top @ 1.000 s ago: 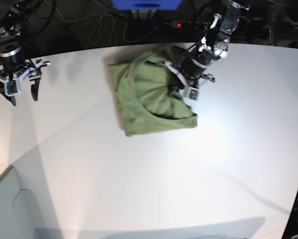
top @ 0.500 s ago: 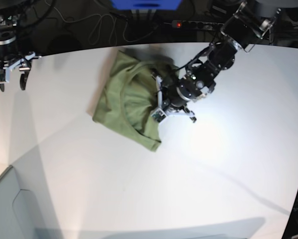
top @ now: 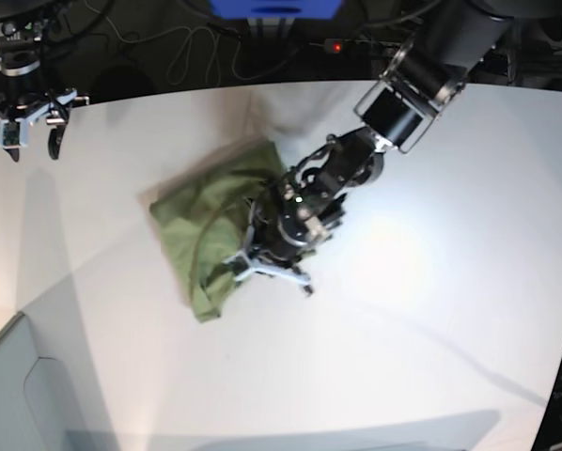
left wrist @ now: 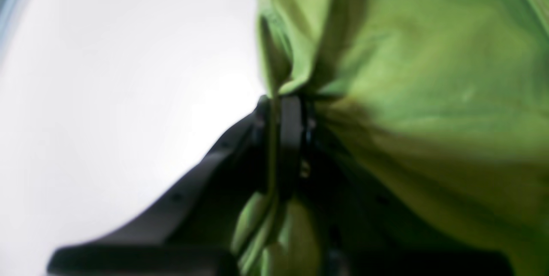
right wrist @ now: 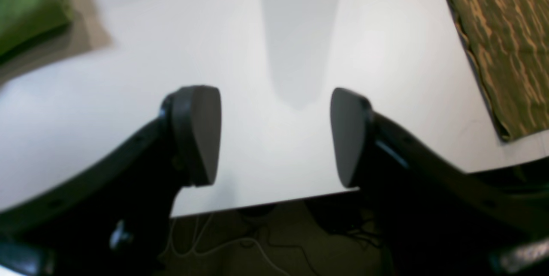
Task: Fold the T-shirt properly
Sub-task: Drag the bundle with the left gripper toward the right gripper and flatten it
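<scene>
Fold in progress: left gripper (top: 246, 264) clamps the T-shirt (top: 201, 211) edge; right gripper (top: 27, 117) gapes idle; next, lay the hem flat, then release

You've got a white table (top: 431, 310) under everything, with the green T-shirt (top: 201, 211) bunched on it left of centre, toward ten o'clock; on the table near its edge, a mottled mat (right wrist: 506, 40).
</scene>
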Controlling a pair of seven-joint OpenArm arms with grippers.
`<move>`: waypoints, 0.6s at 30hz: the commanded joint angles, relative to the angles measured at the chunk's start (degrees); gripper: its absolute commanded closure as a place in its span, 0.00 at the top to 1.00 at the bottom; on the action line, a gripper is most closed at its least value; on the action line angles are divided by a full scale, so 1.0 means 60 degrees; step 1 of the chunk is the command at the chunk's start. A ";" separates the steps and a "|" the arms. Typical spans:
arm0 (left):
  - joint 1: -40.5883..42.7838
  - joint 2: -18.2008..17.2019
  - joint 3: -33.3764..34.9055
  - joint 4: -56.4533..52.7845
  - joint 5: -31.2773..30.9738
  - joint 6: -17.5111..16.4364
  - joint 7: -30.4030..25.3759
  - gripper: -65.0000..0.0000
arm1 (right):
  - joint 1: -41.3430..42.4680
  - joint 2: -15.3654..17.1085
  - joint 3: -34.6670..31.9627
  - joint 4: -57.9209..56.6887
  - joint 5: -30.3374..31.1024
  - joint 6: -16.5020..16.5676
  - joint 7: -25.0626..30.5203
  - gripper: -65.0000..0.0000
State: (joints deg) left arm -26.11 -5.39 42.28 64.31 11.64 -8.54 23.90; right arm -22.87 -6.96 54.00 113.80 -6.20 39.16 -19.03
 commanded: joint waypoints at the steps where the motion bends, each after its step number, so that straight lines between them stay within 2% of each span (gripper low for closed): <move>1: -0.0389 0.0246 0.0198 -0.0016 0.0119 -0.0211 -0.0357 0.00 | -0.0049 0.0054 0.0048 0.0191 0.0146 0.0141 0.0233 0.58; 2: -0.0520 0.0319 0.0462 -0.0221 0.0309 -0.0504 -0.0460 0.00 | -0.0049 0.0010 0.0063 0.0191 0.0146 0.0141 0.0233 0.58; 6: -0.0799 0.0715 0.1371 -0.0807 0.0822 -0.1017 -0.1031 0.00 | -0.0137 0.0010 0.0048 0.0191 0.0132 0.0141 0.0233 0.58; 12: -0.0843 0.1316 0.1751 -0.1041 0.1320 -0.1061 -0.1046 0.00 | -0.0180 0.0010 0.0033 0.0191 0.0132 0.0141 0.0233 0.58; 14: -0.0843 0.1330 0.1751 -0.0939 0.1437 -0.1076 -0.0709 0.12 | -0.0180 0.0010 0.0033 0.0191 0.0132 0.0141 0.0233 0.58; 18: -0.0857 0.1286 0.1751 -0.0323 0.1467 -0.1061 -0.0460 0.45 | -0.0180 -0.0005 0.0033 0.0191 0.0132 0.0141 0.0233 0.58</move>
State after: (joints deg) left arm -29.71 1.39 53.08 61.04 20.62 -15.27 22.55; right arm -23.83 -7.49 53.95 113.80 -6.33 39.16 -19.20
